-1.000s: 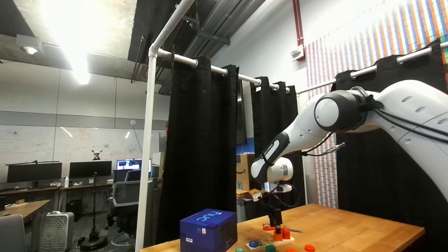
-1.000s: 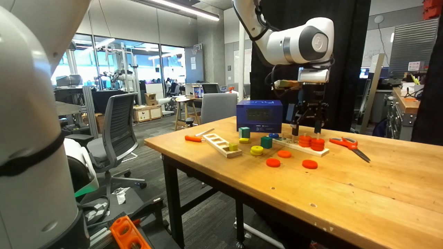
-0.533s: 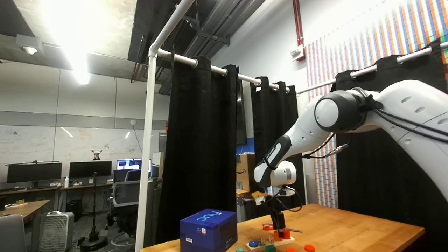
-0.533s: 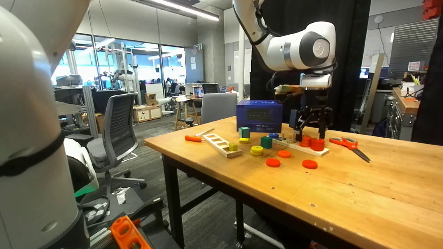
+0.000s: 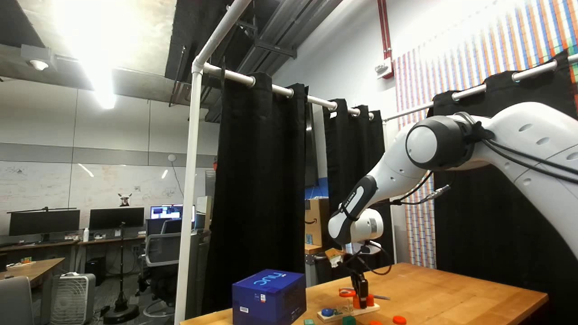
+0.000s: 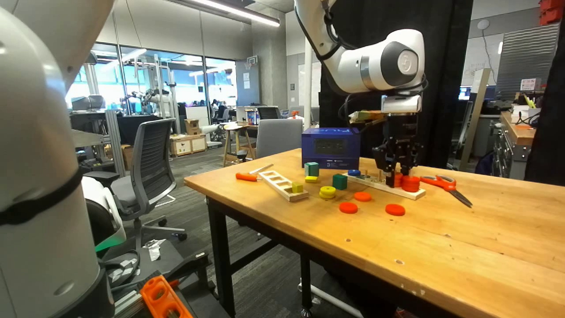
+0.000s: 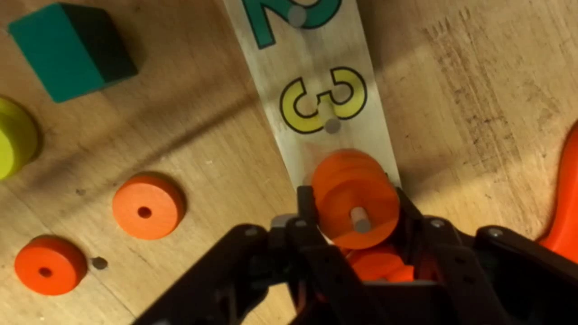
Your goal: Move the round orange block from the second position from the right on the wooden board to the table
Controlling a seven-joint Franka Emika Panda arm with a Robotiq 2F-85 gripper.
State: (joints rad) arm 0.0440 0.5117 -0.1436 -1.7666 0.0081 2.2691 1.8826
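— Wrist view: gripper [image 7: 355, 203] pose?
— Extended up from the lower edge. Clamped on the round orange block [image 7: 350, 192], fingers [image 7: 307, 198] against both sides. Block location: around a peg [image 7: 361, 221] on the wooden board [image 7: 271, 85], lower centre.
— Edges, room?
— Bare table [image 7: 194, 54] either side of the board; cropped scissors [image 7: 564, 243] at right edge.
— Counts?
— Two loose orange-red discs [image 7: 151, 207], lower left; one green block [image 7: 67, 54], upper left; two bare pegs [image 7: 332, 124], upper centre. Discs on the clamped block's peg: not countable.
— In an exterior view, arm [image 6: 379, 62] pose?
— Extends from top centre, bent down right of centre, gripper pointing down. Block at second place from the board's right end.
— Clearance?
— Red stack [image 6: 411, 183] just beside the clamped block; blue box [image 6: 331, 150] behind, left of the gripper. Wide bare table toward lower right, up to the front edge.
— Counts?
— Three loose orange-red discs, two green blocks, two stacked yellow discs [image 6: 327, 192], one blue disc [image 6: 353, 172] at the board's left end.
— In an exterior view, black curtain [image 5: 259, 194] at centre: arm pose?
— Extends from the right edge, slanted down-left, gripper low, right of centre.
— Room, counts?
— Open table right of the board, to the lower-right corner. One blue box, lower centre; two loose orange-red discs at the bottom edge.
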